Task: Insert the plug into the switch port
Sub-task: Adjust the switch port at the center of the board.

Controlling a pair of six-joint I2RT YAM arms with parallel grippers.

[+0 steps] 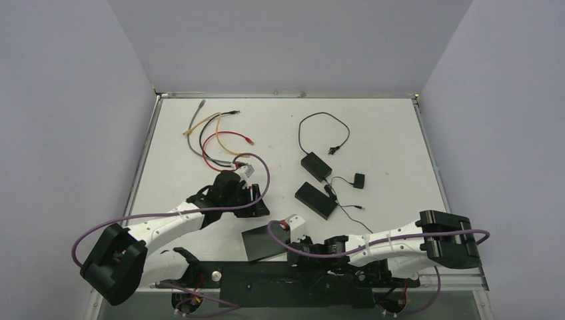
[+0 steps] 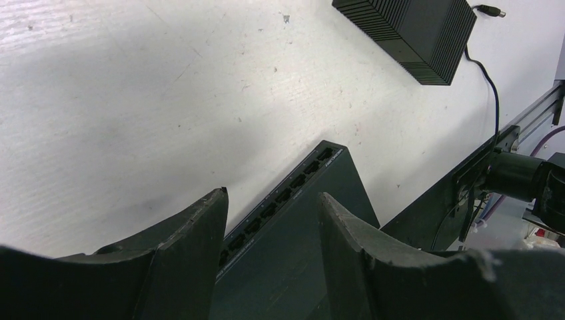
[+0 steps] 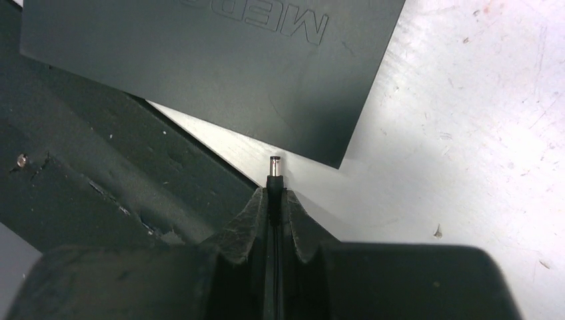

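The left gripper is seen with its fingers apart, gripping nothing, aimed at the switch, which lies near, between the arms. The plug is clamped in the right gripper, its tip just beside the switch's edge. The approach is judged to be in hand; alignment with the socket is called for next. The port row is shown only by the left wrist view, the plug's tip only by the right.

table: white | on it: black switch; power brick; second brick; coloured cable bundle
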